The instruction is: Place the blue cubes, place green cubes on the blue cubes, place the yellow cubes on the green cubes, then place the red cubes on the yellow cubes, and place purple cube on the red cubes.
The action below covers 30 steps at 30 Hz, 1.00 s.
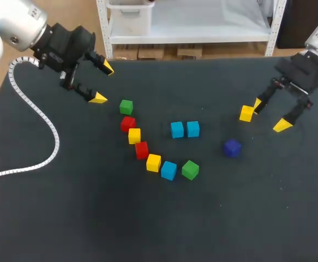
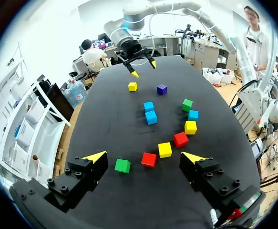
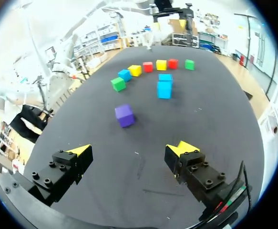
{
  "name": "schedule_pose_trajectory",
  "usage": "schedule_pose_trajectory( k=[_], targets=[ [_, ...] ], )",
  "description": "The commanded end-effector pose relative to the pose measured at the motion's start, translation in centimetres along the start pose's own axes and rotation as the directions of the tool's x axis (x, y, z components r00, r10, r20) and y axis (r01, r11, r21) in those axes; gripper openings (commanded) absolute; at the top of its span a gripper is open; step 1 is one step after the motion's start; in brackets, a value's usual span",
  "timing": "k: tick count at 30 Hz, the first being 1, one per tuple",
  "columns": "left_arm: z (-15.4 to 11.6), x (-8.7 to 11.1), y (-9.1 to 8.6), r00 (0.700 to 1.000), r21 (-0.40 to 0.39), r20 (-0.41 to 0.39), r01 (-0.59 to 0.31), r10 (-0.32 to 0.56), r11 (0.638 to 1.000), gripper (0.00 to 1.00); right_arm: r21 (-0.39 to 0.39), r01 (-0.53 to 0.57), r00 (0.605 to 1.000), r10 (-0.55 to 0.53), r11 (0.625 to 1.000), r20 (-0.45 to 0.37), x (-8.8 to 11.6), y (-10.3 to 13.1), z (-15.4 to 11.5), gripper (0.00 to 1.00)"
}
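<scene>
My left gripper [image 1: 103,83] hangs open at the back left, above and just left of a green cube [image 1: 126,106]. From there a curved row runs forward: red cube [image 1: 127,124], yellow cube [image 1: 134,135], a second red [image 1: 141,149], a second yellow [image 1: 153,162], a blue cube [image 1: 168,170] and a second green [image 1: 190,170]. Two blue cubes [image 1: 185,129] sit side by side at the centre. A purple cube [image 1: 232,147] lies right of them. My right gripper [image 1: 269,114] is open at the right, a third yellow cube [image 1: 246,113] beside its inner finger. Neither gripper holds anything.
The left arm's white ribbed cable [image 1: 36,112] loops over the table's left part. The table's far edge [image 1: 202,59] runs just behind both grippers.
</scene>
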State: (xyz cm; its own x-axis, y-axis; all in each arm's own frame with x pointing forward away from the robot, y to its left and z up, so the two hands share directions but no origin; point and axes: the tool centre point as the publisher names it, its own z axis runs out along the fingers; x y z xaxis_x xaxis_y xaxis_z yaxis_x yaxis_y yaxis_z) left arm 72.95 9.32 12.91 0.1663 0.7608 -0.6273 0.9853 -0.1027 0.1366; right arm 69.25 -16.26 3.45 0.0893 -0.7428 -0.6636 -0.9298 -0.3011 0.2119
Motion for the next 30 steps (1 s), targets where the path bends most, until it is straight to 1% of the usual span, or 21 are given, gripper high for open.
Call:
schedule_pose_trajectory(
  k=[1,3,6,10,12,13,18,22,27,29,30],
  targets=[
    [0.0,0.0,0.2,1.000,0.004,-0.001,-0.001,0.001,1.000,1.00,0.345,-0.060,0.998,0.066,0.937,-0.007,0.3,1.4,-0.5,1.00],
    [0.0,0.0,0.2,1.000,0.004,-0.001,-0.001,0.001,1.000,1.00,0.411,-0.069,0.997,0.072,0.909,0.010,0.6,1.5,-1.1,1.00],
    [0.0,0.0,0.2,1.000,0.004,-0.001,-0.001,0.001,1.000,1.00,0.475,-0.101,0.995,0.081,0.874,0.062,0.8,1.3,-2.1,1.00],
    [0.0,0.0,0.2,1.000,0.004,-0.001,-0.001,0.001,1.000,1.00,0.508,-0.109,0.992,0.059,0.854,0.115,1.1,0.9,-3.2,1.00],
    [0.0,0.0,0.2,1.000,0.004,-0.001,-0.001,0.001,1.000,1.00,0.515,-0.111,0.991,0.056,0.850,0.121,1.2,0.8,-3.5,1.00],
    [0.0,0.0,0.2,1.000,0.004,-0.001,-0.001,0.001,1.000,1.00,0.516,-0.107,0.990,0.045,0.850,0.132,1.1,0.8,-3.7,1.00],
    [0.0,0.0,0.2,1.000,0.004,-0.001,-0.001,0.001,1.000,1.00,0.506,-0.097,0.990,0.032,0.857,0.135,1.1,0.7,-4.0,1.00],
    [0.0,0.0,0.2,1.000,0.004,-0.001,-0.001,0.001,1.000,1.00,0.475,-0.094,0.989,0.025,0.875,0.149,1.3,0.8,-4.2,1.00],
    [0.0,0.0,0.2,1.000,0.004,-0.001,-0.001,0.001,1.000,1.00,0.463,-0.088,0.990,0.025,0.882,0.140,1.4,0.9,-4.6,1.00],
    [0.0,0.0,0.2,1.000,0.004,-0.001,-0.001,0.001,1.000,1.00,0.439,-0.088,0.992,0.039,0.894,0.121,1.4,0.9,-4.7,1.00],
    [0.0,0.0,0.2,1.000,0.004,-0.001,-0.001,0.001,1.000,1.00,0.439,-0.088,0.992,0.039,0.894,0.121,1.4,0.9,-4.7,1.00]
  ],
)
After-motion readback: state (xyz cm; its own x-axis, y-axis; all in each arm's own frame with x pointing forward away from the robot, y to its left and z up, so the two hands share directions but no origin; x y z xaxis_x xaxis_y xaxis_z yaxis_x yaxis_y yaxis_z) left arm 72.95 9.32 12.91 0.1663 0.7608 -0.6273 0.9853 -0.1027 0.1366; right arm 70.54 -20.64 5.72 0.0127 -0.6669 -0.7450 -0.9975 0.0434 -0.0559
